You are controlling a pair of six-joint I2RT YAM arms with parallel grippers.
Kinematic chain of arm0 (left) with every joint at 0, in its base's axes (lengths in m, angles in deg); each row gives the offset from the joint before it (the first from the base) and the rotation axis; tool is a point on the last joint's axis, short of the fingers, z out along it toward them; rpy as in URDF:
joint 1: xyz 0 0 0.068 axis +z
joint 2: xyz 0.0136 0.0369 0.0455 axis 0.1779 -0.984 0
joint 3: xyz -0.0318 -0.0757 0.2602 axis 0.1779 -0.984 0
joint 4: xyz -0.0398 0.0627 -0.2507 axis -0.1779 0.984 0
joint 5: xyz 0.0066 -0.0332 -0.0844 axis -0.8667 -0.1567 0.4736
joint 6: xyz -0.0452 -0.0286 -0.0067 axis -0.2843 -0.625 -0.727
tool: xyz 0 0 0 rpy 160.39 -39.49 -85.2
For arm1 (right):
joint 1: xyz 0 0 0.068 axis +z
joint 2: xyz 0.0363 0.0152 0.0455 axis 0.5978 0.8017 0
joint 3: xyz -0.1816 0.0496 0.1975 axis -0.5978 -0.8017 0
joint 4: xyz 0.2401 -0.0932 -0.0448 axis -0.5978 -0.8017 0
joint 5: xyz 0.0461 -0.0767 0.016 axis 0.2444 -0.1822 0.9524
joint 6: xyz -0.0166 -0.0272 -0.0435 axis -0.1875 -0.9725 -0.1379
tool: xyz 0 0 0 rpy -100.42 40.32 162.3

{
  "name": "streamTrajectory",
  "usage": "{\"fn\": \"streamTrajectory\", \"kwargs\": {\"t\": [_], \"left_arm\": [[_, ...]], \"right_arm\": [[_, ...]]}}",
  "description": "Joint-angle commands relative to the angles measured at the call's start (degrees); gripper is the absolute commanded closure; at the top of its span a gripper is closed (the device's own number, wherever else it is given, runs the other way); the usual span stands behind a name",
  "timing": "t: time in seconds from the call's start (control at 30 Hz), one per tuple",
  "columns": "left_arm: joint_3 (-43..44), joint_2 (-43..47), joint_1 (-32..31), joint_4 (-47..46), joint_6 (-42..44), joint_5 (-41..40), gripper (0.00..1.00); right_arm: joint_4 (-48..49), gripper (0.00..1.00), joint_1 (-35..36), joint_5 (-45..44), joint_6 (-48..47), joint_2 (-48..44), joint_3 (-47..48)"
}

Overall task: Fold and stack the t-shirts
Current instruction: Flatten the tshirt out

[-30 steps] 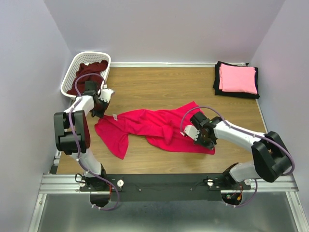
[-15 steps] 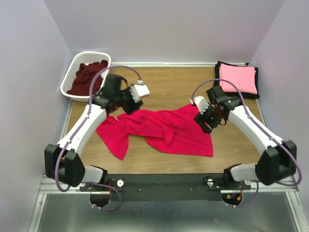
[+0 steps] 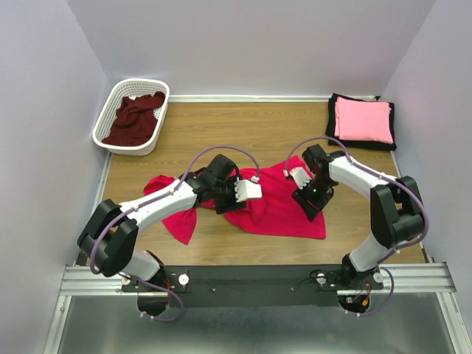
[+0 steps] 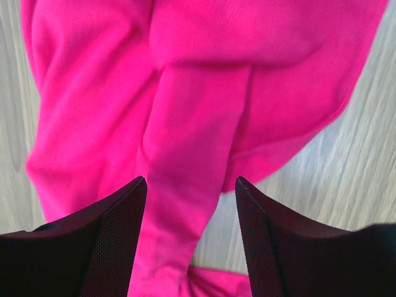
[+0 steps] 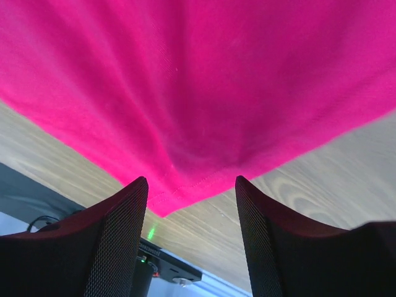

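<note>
Four shirts: the red shirt (image 3: 276, 210) lies crumpled mid-table (image 3: 258, 129), the maroon shirt (image 3: 136, 118) sits in the one basket (image 3: 139, 82), and the pink shirt (image 3: 363, 120) lies folded on the black shirt (image 3: 331, 127), far right. Two claws, the left gripper (image 4: 190, 185) and the right gripper (image 5: 190, 185), are over the red shirt, jaws apart, holding nothing.

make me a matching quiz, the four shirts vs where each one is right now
1. red shirt
2. maroon shirt
3. pink shirt
4. black shirt

A. far right corner, under another shirt
B. in the basket
C. crumpled, unfolded, on the middle of the table
D. folded, on top of another shirt

Pairs: 1-C, 2-B, 3-D, 4-A
</note>
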Motion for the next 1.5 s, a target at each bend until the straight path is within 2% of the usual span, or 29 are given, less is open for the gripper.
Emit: {"fn": "streamTrajectory", "kwargs": {"t": [0.0, 0.2, 0.33, 0.4, 0.43, 0.47, 0.5, 0.53, 0.63, 0.8, 0.83, 0.97, 1.03, 1.2, 1.23, 1.33, 1.47], "left_arm": [[-0.35, 0.0, -4.89, -7.6, -0.05, -6.55, 0.33], [0.61, -7.02, -6.57, -10.25, 2.4, -12.1, 0.35], [1.4, -7.74, -6.57, -5.95, 5.66, -9.12, 0.38], [1.58, -7.74, -6.49, -3.48, 6.01, -7.54, 0.48], [1.67, -7.66, -6.22, -3.3, 5.58, -7.62, 0.57], [1.93, -7.13, -4.92, -2.6, 4.7, -6.31, 0.75], [2.46, -6.78, -3.68, -1.81, 4.43, -5.26, 0.82], [3.85, -5.73, -2.45, 0.28, 4.0, -3.85, 0.93], [7.98, -3.53, 3.87, 4.07, 4.25, 3.53, 1.0], [14.05, -7.29, 15.56, 8.12, 2.42, 10.21, 1.0], [16.15, -9.83, 19.93, 7.95, 1.54, 10.83, 1.0], [22.31, -15.38, 27.87, 6.19, -4.35, 13.21, 1.0], [24.6, -16.88, 29.46, 5.93, -6.71, 13.31, 1.0], [25.93, -17.23, 34.2, -0.74, -12.26, 5.41, 1.0], [26.8, -17.23, 34.73, -0.75, -11.83, 6.35, 1.0], [28.91, -17.32, 35.53, 7.65, -3.87, 19.31, 1.0], [26.73, -15.75, 34.73, 11.91, 0.65, 21.3, 1.0]], "right_arm": [[1.83, 0.34, -0.02, -2.72, -0.37, 2.95, -2.47], [2.97, 0.36, -0.02, -6.5, -1.34, 4.98, -5.1], [4.99, 0.38, -0.02, -11.58, -2.65, 5.07, -8.18], [5.87, 0.4, 0.07, -13.87, -3.71, 4.9, -9.41], [5.96, 0.41, -0.02, -14.5, -4.06, 4.63, -9.94], [6.13, 0.41, -0.02, -15.11, -4.85, 4.02, -10.9], [6.14, 0.41, -0.02, -15.64, -5.2, 3.49, -11.34], [6.31, 0.41, -0.02, -16.86, -5.64, 2.79, -11.96], [6.31, 0.42, -0.02, -18.98, -7.66, 0.24, -14.42], [6.22, 0.43, -0.02, -21.53, -10.83, -3.45, -18.02], [6.22, 0.44, -0.02, -21.62, -10.92, -3.89, -18.11], [6.05, 0.46, -0.02, -21.45, -10.75, -5.21, -18.03], [5.96, 0.48, -0.02, -21.45, -10.75, -5.74, -18.11], [5.7, 0.51, -0.19, -21.62, -11.27, -6.97, -18.47], [5.7, 0.52, -0.19, -21.62, -11.27, -7.14, -18.47], [5.61, 0.52, -0.37, -20.75, -10.14, -7.58, -17.42], [2.28, 0.49, -1.16, -14.87, -7.94, -8.64, -10.76]]}}
